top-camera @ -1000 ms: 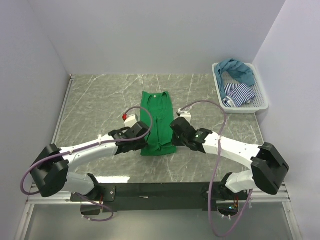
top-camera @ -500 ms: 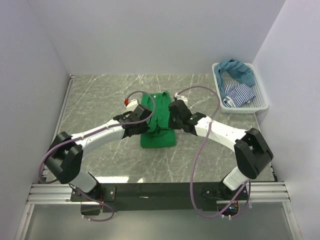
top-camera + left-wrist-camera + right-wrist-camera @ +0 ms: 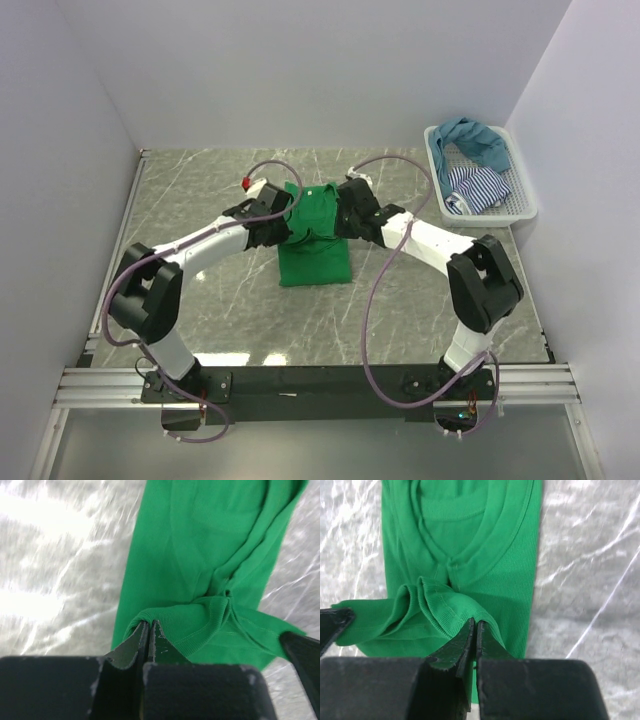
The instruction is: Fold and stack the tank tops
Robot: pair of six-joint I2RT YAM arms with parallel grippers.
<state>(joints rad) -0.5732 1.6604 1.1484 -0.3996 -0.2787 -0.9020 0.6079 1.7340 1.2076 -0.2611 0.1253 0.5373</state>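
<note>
The bright green tank top (image 3: 314, 250) lies lengthwise in the middle of the grey marble table, its near hem lifted and carried over its far half. My left gripper (image 3: 285, 222) is shut on the hem's left corner (image 3: 150, 617). My right gripper (image 3: 340, 220) is shut on the hem's right corner (image 3: 480, 617). The neckline (image 3: 460, 535) lies flat beyond the lifted hem. The teal-blue tank top (image 3: 475, 140) and the navy-and-white striped tank top (image 3: 475, 188) lie crumpled in the white basket (image 3: 525, 205).
The basket stands at the back right of the table, by the right wall. White walls close the table on the left, back and right. Purple cables loop over both arms above the table.
Both grippers have moved away from me toward the neckline, carrying the green top's near hem over its far half. The arms are stretched farther out.
</note>
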